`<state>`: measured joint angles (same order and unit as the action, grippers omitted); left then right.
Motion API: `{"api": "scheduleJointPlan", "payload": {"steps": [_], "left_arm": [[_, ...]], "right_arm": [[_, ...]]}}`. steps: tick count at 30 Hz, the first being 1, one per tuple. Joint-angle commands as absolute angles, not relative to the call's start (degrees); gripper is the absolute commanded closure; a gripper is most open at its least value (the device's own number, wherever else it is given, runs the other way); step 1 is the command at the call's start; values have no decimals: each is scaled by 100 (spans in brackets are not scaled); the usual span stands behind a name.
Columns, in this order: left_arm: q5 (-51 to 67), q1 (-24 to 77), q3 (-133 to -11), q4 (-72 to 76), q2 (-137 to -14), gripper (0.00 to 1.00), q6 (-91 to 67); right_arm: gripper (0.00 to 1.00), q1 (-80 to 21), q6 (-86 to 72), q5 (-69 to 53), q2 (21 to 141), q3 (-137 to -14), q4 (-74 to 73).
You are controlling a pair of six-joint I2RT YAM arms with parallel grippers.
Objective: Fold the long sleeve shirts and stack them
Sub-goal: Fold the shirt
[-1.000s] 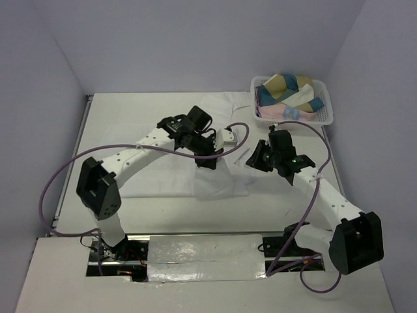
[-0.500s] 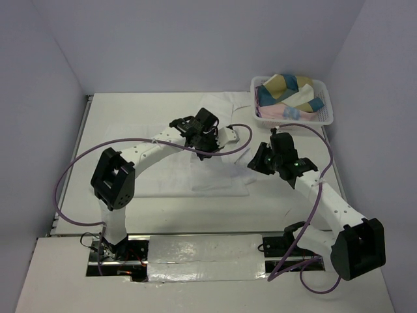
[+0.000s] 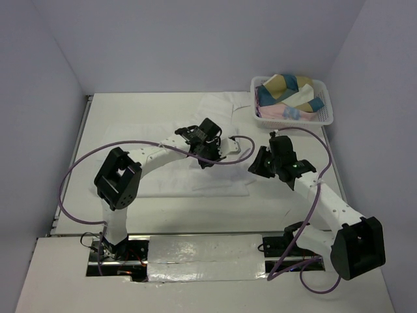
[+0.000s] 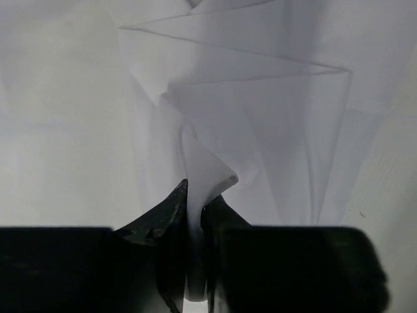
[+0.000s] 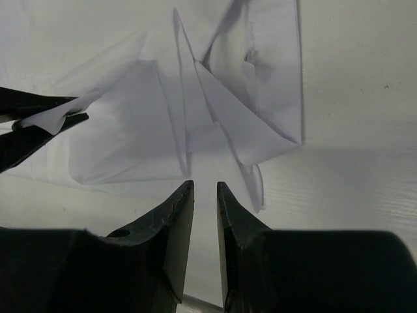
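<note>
The shirt [image 3: 218,184] lies at the centre of the table [image 3: 130,107]; the left gripper [image 4: 194,195] pinches one fold. Lay it flat and square before release. Hold the right gripper [image 5: 205,188], narrowly parted and empty, clear.

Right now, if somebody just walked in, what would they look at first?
Probably the left gripper, black and two-fingered, pinching up a fold of the thin white long sleeve shirt spread across the middle of the table. Next, the white plastic lattice basket at the far right corner, full of colourful cloths. The right gripper hovers by the shirt's right edge, jaws slightly apart, holding nothing.
</note>
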<state>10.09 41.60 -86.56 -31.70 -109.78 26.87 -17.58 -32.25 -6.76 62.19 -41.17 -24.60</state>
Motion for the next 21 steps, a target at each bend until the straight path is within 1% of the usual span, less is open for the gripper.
{"api": "scheduleJointPlan", "payload": {"steps": [1,3,5,6,7,8,10,11,12,13,14,15,21], "left_arm": [[1537,4245,-8605,-3023,-10960,72,2794],[1704,4289,-8570,-3154,-10934,66,2952],[2107,4403,-8464,-3540,-10907,56,3224],[2109,4403,-8446,-3542,-10899,56,3226],[2231,4456,-8438,-3751,-10907,51,3304],[2241,4473,-8411,-3831,-10872,50,3313],[2267,4500,-8324,-3937,-10767,44,3357],[2276,4509,-8254,-3964,-10714,31,3453],[2320,4517,-8227,-4016,-10662,30,3506],[2373,4526,-8218,-4112,-10574,11,3533],[2399,4552,-8200,-4174,-10530,5,3559],[2434,4579,-8183,-4236,-10486,1,3655],[2628,4606,-8252,-4228,-10099,1,3560]], "right_arm": [[71,-1740,-3155,-580,6012,-4043,-2399],[72,-1749,-3155,-563,5924,-3999,-2426],[71,-1740,-3146,-510,5784,-3929,-2469],[71,-1749,-3138,-475,5740,-3903,-2470],[71,-1732,-3129,-440,5670,-3885,-2505],[71,-1749,-3129,-431,5634,-3876,-2522],[71,-1740,-3146,-413,5555,-3850,-2549],[70,-1732,-3155,-413,5537,-3841,-2549],[70,-1740,-3155,-430,5528,-3832,-2549],[70,-1749,-3155,-474,5520,-3841,-2558],[70,-1740,-3155,-483,5520,-3850,-2566],[70,-1732,-3164,-492,5502,-3850,-2566],[70,-1740,-3138,-782,5581,-3902,-2479]]}}
